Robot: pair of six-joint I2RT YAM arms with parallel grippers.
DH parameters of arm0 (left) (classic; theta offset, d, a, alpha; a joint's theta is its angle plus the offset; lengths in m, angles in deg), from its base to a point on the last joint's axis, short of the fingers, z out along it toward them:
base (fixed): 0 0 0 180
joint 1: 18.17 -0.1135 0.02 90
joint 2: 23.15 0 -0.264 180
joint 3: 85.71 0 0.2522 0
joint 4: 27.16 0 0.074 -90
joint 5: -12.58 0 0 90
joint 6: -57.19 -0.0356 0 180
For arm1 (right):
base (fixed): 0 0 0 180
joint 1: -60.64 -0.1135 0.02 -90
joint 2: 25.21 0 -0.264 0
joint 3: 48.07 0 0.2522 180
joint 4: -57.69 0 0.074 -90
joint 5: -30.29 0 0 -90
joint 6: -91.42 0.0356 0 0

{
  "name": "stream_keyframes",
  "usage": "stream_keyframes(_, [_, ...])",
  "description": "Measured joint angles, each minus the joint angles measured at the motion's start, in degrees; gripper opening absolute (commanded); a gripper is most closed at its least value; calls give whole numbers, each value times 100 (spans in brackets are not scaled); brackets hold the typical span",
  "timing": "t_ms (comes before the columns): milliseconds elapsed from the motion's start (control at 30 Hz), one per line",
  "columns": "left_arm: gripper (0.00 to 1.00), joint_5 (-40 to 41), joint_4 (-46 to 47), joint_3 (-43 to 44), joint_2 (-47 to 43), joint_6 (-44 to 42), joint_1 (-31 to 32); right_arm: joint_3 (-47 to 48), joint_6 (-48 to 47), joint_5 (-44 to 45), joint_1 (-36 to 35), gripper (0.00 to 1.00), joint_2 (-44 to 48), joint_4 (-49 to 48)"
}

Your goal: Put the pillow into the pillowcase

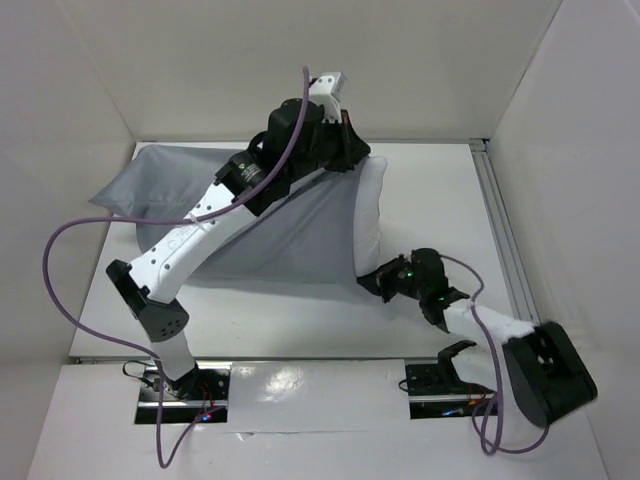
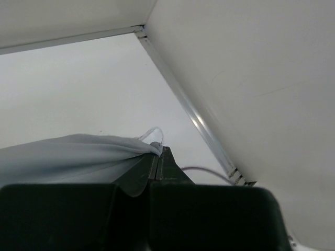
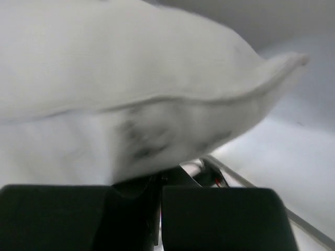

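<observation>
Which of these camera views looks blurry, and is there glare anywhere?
Right wrist view: the pillow fills the frame, smeared and out of focus. Left wrist view: the pillowcase is fairly sharp, with a bright glint on the metal rail. Top view: evenly lit and crisp except for the motion-blurred right arm, only soft shadows.

The top camera looks down on the whole table (image 1: pixel 440 200) from above and behind the arm bases at 6 o'clock, sharing the pillowcase (image 1: pixel 290 225) with the close-in left wrist camera, which faces the 2 o'clock corner, and the pillow (image 1: pixel 370 210) with the right wrist camera, set right beneath it.
</observation>
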Motion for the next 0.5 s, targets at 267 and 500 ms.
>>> stream_keyframes(267, [0, -321, -962, 2057, 57, -367, -852, 3508, -2433, 146, 2529, 0, 1456, 3495])
stream_keyframes(500, [0, -2181, -566, 1746, -920, 525, -3447, 8170, -4360, 133, 2990, 0, 48, 4142])
